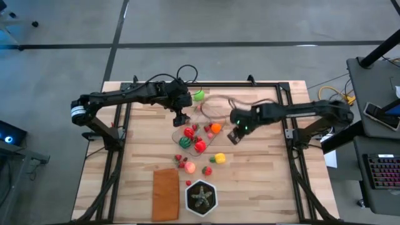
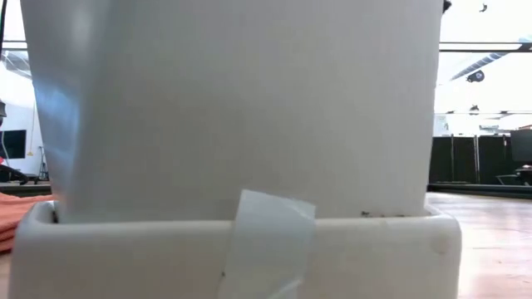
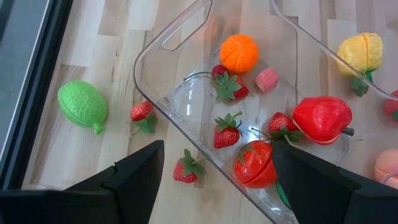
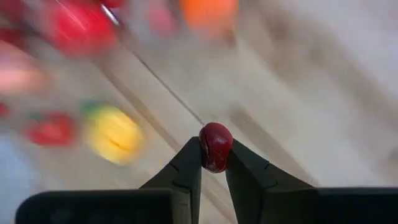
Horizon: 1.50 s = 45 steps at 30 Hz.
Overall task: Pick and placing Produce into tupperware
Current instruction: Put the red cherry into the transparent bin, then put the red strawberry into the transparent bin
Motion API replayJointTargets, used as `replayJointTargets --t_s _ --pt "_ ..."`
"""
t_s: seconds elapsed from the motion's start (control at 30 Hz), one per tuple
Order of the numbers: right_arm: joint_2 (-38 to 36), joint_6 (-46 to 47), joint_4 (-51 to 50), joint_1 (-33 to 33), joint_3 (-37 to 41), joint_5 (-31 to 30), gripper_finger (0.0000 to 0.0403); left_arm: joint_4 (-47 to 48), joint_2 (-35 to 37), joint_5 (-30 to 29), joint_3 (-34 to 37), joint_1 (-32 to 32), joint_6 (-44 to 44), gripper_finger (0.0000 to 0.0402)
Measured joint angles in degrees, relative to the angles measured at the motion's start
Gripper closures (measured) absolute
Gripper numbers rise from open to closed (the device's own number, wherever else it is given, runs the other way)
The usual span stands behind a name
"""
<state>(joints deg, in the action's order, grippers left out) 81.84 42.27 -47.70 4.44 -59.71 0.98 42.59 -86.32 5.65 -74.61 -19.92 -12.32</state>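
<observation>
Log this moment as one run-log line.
right gripper: shut on small dark red piece, beside tupperware | left gripper: open, above tupperware, empty | produce: several inside, others on table

The high view looks straight down from well above on the whole pale wooden table (image 1: 250, 181), while the low view sits at tabletop height, its level outlook almost wholly blocked by a white plastic box (image 2: 241, 124) right against the lens. The left wrist view looks down from close above the clear rectangular plastic container (image 3: 186, 112) and the small toy fruits, also seen at the high view's centre. The right wrist view looks past its own fingers from above the tabletop.
</observation>
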Motion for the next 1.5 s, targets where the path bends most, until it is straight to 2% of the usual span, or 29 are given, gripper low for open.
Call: replayJointTargets --t_s 0.1,0.23,0.43,0.63,0.73,0.9,1.17,1.27,1.37,1.5 --pt "-2.4 -2.3 0.1 1.5 -6.2 -2.2 0.0347 0.0 0.0 -0.1 0.0 0.0 0.0 0.0118" --pt "-2.0 -4.9 0.1 5.3 -12.3 -1.7 0.0347 0.0 0.0 -1.7 0.0 0.0 0.0 0.0118" --pt "5.3 -8.9 3.0 10.6 -18.5 6.5 0.0346 3.0 0.0 -7.6 0.0 0.0 0.0 0.0118" --pt "15.7 -12.8 4.0 10.8 -26.0 16.4 0.0346 7.0 0.2 -8.2 0.5 -0.6 0.0 0.0118" --pt "19.3 -13.4 3.3 10.8 -28.9 18.4 0.0333 7.2 1.1 -8.3 2.7 -0.8 1.1 0.0118" --pt "20.8 -14.1 3.2 10.8 -31.3 17.1 0.0273 5.8 4.5 -9.0 8.6 -1.0 3.1 0.0118" --pt "18.6 -14.3 1.3 10.8 -31.7 13.1 0.0174 -0.7 12.7 -9.2 19.0 -1.0 6.0 0.0118" --pt "17.1 -14.5 -2.0 10.8 -31.7 8.1 0.0153 -3.6 15.2 -9.2 22.2 -1.0 5.4 0.0118" --pt "15.1 -14.7 -5.3 10.8 -31.7 3.6 0.0141 -8.3 17.0 -9.1 24.7 -1.4 0.8 0.0118" --pt "12.4 -14.3 -8.3 10.8 -31.7 0.6 0.0138 -15.7 16.4 -7.5 26.3 -3.9 -3.9 0.0118"
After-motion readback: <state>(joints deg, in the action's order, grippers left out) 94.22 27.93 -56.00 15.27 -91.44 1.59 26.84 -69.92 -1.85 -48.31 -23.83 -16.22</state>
